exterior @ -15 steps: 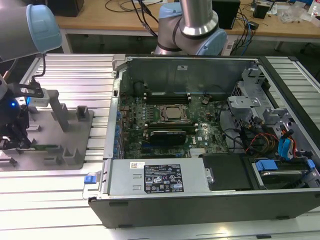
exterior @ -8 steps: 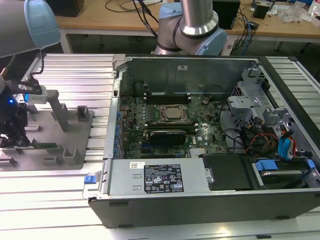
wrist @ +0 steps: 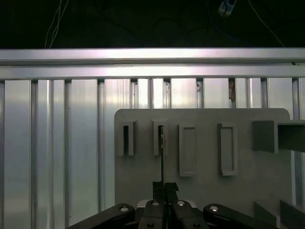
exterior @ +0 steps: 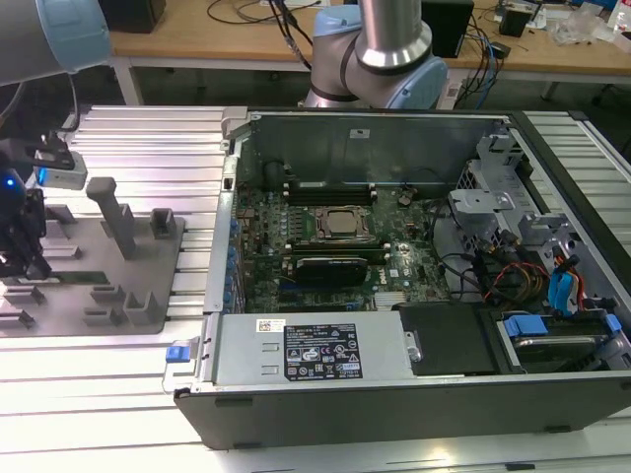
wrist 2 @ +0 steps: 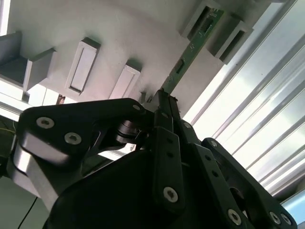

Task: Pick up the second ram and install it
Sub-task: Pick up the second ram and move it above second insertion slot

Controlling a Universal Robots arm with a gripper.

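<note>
Your claw (wrist: 164, 187) is pressed together on the middle of the second ram (wrist 2: 191, 46), pinching the thin green stick edge-on in both wrist views. The stick's far end is lifted clear of the slot of a grey holder block (wrist 2: 234, 37), so the ram hangs above the grey holder plate (wrist: 138, 171). More slotted blocks (wrist: 187, 150) stand in a row beside it.

Under the plate runs the ribbed aluminium counter (wrist: 57, 143), brightly lit.

In the exterior view your claw hangs at the far left. A tall grey post (exterior: 116, 212) on the plate stands between it and the open computer case (exterior: 394, 133) toward the exterior view's right. Inside the case lies the large green motherboard (exterior: 296, 232) with its metal processor socket (exterior: 343, 225). A silver cover (exterior: 237, 355) with a label runs along the near wall, with cables (exterior: 503, 281) and blue latches (exterior: 560, 291) at the right.

Behind the case rises the arm's base (exterior: 394, 44), then a wooden counter (exterior: 197, 39) strewn with wires.
</note>
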